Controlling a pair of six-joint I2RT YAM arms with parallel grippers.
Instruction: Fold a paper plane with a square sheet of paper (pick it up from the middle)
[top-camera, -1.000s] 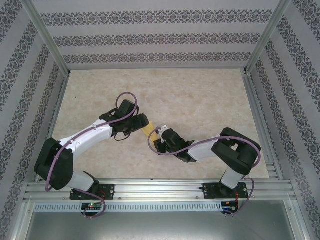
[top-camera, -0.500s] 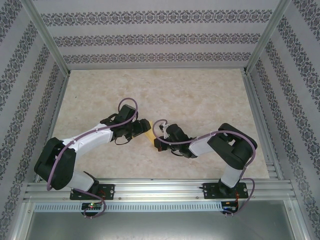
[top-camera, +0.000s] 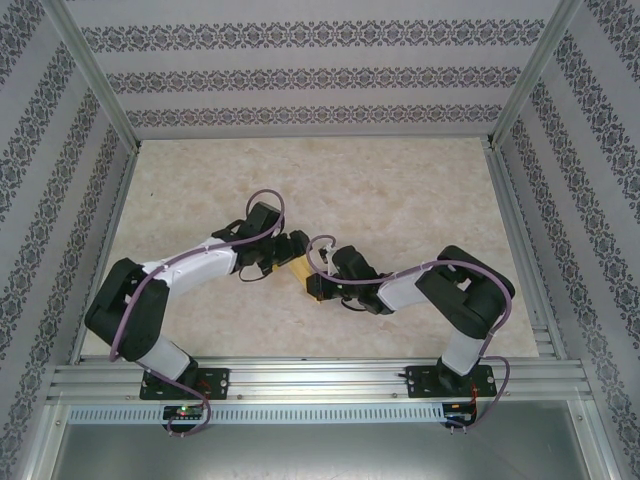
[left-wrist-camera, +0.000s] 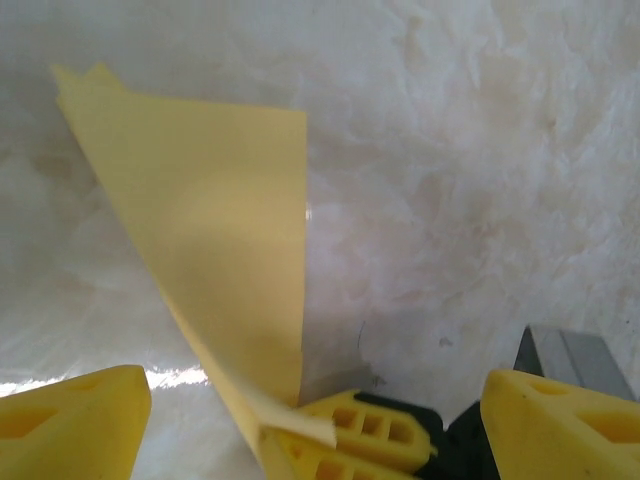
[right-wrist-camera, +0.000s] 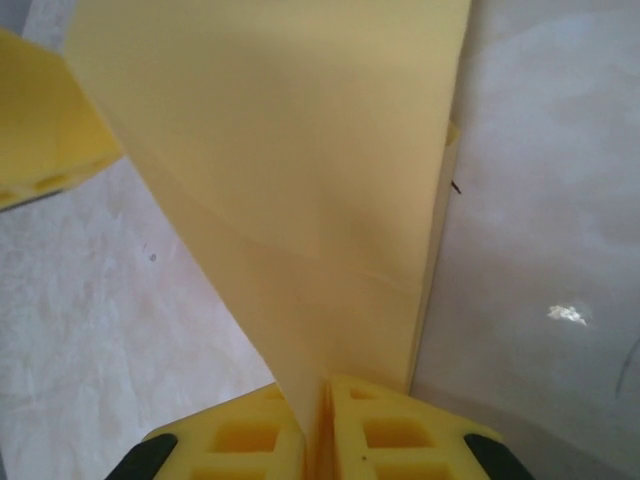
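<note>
The yellow sheet of paper (top-camera: 300, 268), folded into a tapering strip with creases, stands up off the table between the two arms. My right gripper (right-wrist-camera: 325, 425) is shut on its lower end, the paper (right-wrist-camera: 300, 150) rising out from between the pressed fingers. My left gripper (left-wrist-camera: 315, 425) is open wide, one finger (left-wrist-camera: 70, 420) on each side of the paper (left-wrist-camera: 220, 230) and of the right gripper's fingers (left-wrist-camera: 370, 430). It touches neither. From above, the left gripper (top-camera: 292, 248) sits just behind and left of the right gripper (top-camera: 316, 284).
A beige marbled tabletop (top-camera: 400, 200) lies all around, with free room at the back and to both sides. Patterned walls and metal frame rails (top-camera: 515, 230) close it in. A left finger (right-wrist-camera: 40, 130) shows at the top left of the right wrist view.
The right gripper held the paper almost in place. The left arm swung right up to the paper, and its jaws spread wider around it.
</note>
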